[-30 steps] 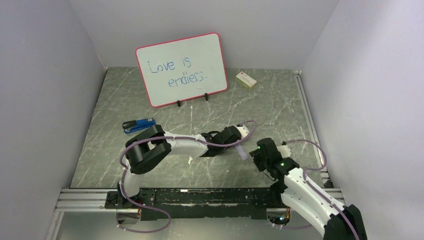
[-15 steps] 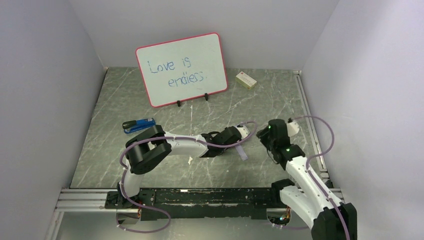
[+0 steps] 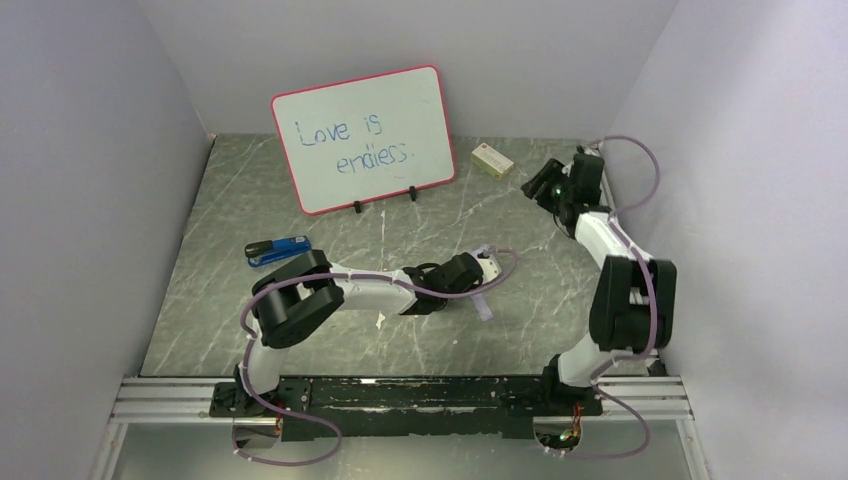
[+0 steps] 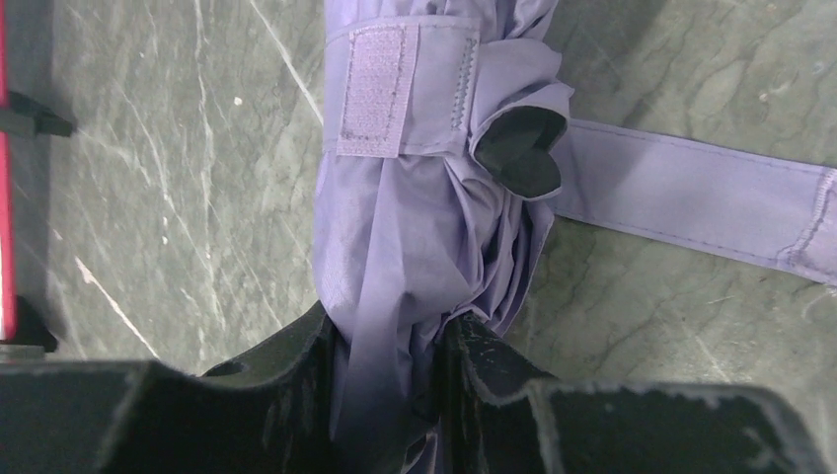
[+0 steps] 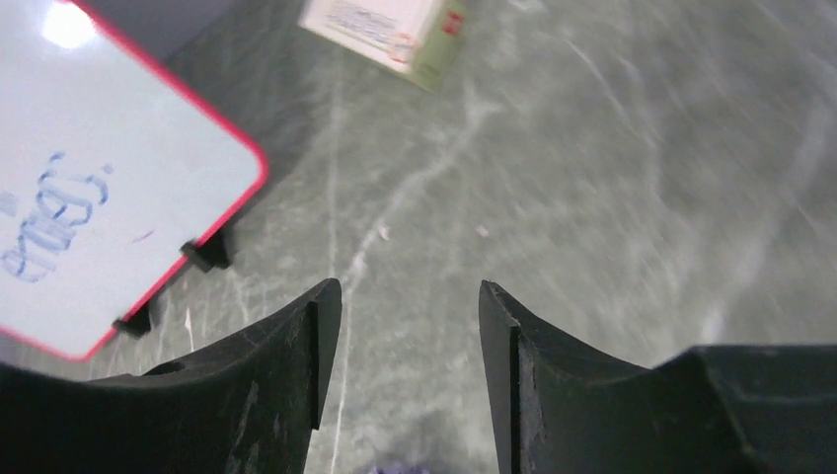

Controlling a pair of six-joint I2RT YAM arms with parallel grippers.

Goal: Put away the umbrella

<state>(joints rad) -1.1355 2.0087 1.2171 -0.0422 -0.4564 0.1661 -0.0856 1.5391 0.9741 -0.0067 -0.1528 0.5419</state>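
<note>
Top external view: the grey marbled table (image 3: 300, 200) has the red-framed whiteboard (image 3: 365, 138) standing at its back. The right gripper (image 5: 410, 306) hangs near the far right corner, its jaws apart with nothing between them. At mid-table the left gripper (image 4: 390, 346) is clamped on the furled umbrella (image 4: 415, 217), which lies on the surface with its long axis running straight out from the fingers. Its closure strap (image 4: 691, 197) lies unfastened, flat and off to one side.
</note>
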